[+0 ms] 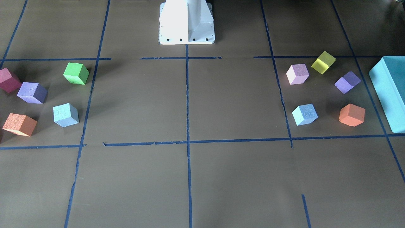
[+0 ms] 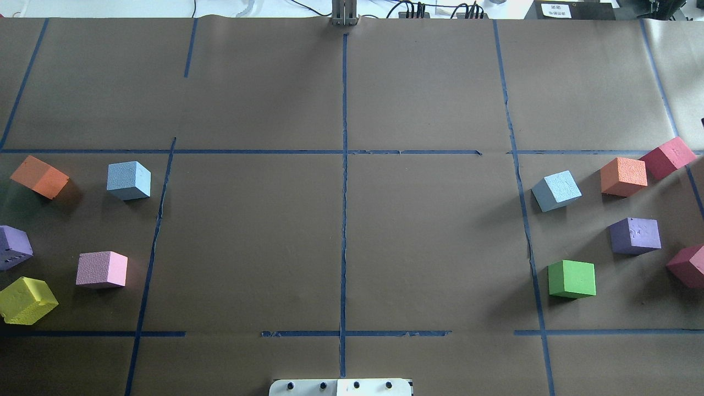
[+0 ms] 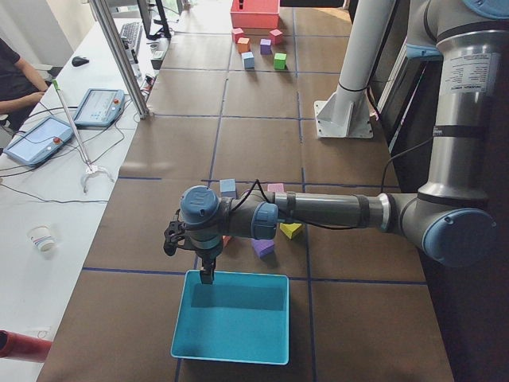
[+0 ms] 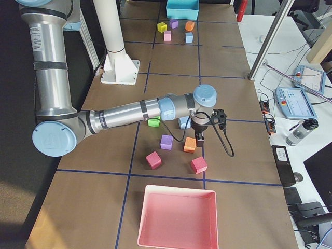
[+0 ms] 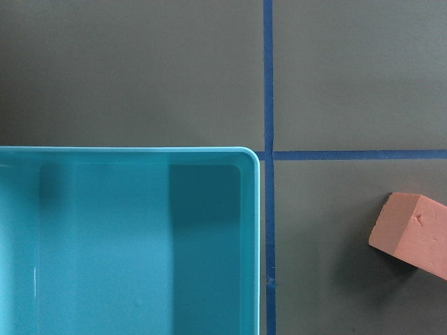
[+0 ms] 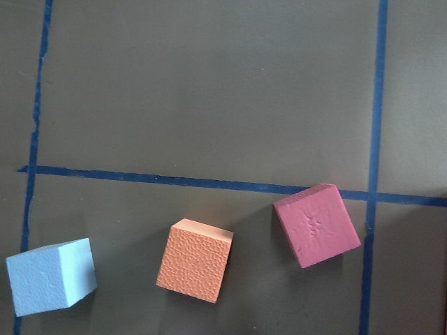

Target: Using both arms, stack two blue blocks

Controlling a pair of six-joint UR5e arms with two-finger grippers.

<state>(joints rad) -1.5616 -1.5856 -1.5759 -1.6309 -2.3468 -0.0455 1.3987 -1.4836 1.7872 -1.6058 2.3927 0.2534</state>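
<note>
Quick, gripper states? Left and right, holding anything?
Left gripper: cannot tell; shows only in a side view, by the teal box.
Right gripper: cannot tell; shows only in a side view, near the orange block.

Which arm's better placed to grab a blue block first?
Right. Its wrist view shows a blue block, and the right gripper hangs by that cluster. The left wrist view shows only the teal box and an orange cube.

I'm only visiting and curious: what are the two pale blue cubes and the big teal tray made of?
Blue cubes: probably foam, matte, with grainy, pitted faces. Teal tray: likely moulded plastic, smooth with a slight sheen, thin rim, rounded corners.
</note>
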